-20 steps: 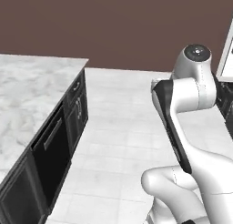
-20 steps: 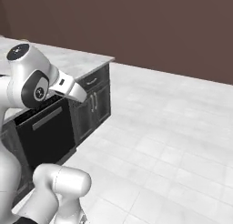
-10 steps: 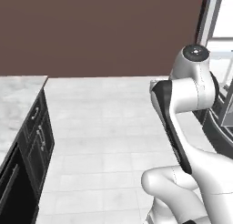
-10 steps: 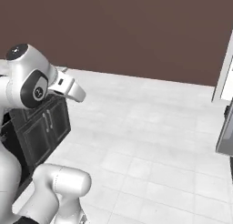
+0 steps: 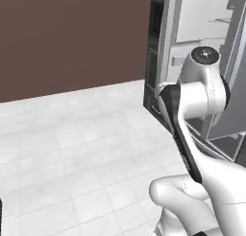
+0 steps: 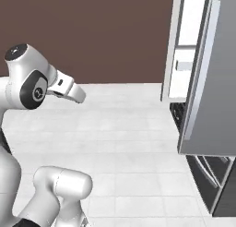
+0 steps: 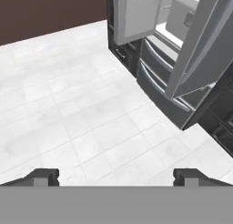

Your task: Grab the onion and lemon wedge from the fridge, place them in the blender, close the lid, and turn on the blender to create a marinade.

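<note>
The fridge [image 7: 157, 66] stands with its doors swung open, ahead and to the right in the hand view, showing pale inner shelves above grey pull-out drawers. One thick door [image 6: 209, 83] hangs out over the floor at the right of the right base view. In the left base view the fridge [image 5: 192, 24] rises behind my arm. My gripper [image 7: 116, 176] is open over bare floor, well short of the fridge, with nothing between its fingertips [image 7: 43, 175]. The onion, lemon wedge, blender and lid are out of view.
White tiled floor [image 5: 81, 148] stretches between me and the fridge. A brown wall [image 6: 92, 32] closes the back. Dark cabinets [image 7: 220, 123] adjoin the fridge on its right side, partly behind the open door.
The whole picture has swung: the marble counter with dark cabinets slid out to the left and the open fridge came in from the right. That is the camera turning with the base. The gripper stayed open.
</note>
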You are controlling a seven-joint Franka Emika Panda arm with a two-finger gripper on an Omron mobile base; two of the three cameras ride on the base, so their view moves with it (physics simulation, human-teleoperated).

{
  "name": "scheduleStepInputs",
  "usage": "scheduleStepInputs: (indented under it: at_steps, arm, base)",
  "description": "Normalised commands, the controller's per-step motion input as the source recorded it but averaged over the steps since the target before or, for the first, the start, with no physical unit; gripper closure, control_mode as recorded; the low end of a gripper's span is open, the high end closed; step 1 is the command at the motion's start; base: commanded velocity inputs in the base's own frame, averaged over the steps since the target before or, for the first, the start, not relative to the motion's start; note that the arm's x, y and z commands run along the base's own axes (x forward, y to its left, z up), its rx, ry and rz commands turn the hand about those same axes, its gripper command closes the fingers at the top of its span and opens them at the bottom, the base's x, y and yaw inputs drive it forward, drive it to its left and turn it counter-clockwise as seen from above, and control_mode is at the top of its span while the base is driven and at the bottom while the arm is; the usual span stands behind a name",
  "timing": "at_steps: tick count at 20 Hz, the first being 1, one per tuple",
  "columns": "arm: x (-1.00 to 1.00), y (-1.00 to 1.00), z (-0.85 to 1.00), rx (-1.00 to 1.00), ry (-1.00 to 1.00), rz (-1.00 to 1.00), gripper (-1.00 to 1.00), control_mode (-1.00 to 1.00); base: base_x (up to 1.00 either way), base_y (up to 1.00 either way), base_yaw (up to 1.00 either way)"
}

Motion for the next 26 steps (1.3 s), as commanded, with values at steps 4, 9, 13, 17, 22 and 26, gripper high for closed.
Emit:
scheduleStepInputs:
  at_steps: [4, 9, 13, 17, 22, 26]
  arm:
    - [0.0, 0.0, 0.0, 0.0, 0.0, 0.0, -1.0, 1.0]
    - [0.0, 0.0, 0.0, 0.0, 0.0, 0.0, -1.0, 1.0]
    - [0.0, 0.0, 0.0, 0.0, 0.0, 0.0, -1.0, 1.0]
    - [0.0, 0.0, 0.0, 0.0, 0.0, 0.0, -1.0, 1.0]
    - [0.0, 0.0, 0.0, 0.0, 0.0, 0.0, -1.0, 1.0]
    - [0.0, 0.0, 0.0, 0.0, 0.0, 0.0, -1.0, 1.0]
  base:
    - [0.82, 0.11, -0.56]
    - [0.74, 0.35, -0.52]
    - [0.58, 0.34, -0.48]
    - [0.56, 0.31, -0.47]
    - [0.51, 0.38, -0.42]
    - [0.45, 0.56, -0.38]
